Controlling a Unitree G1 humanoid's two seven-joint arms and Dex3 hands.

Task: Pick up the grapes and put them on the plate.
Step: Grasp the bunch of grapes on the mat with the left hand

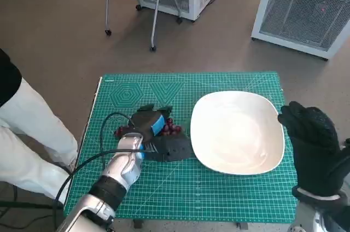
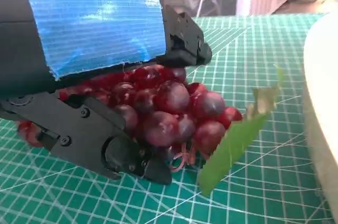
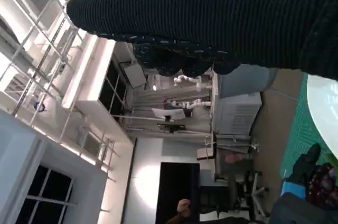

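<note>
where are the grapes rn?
Head view: the grapes sit on the green cutting mat, just left of the white plate, under the left hand, whose fingers wrap them.

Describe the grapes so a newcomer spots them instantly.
On the green cutting mat, look just left of the big white plate. There the blue-taped left hand covers a bunch of dark red grapes, the only red thing on the mat, a green leaf beside it.
</note>
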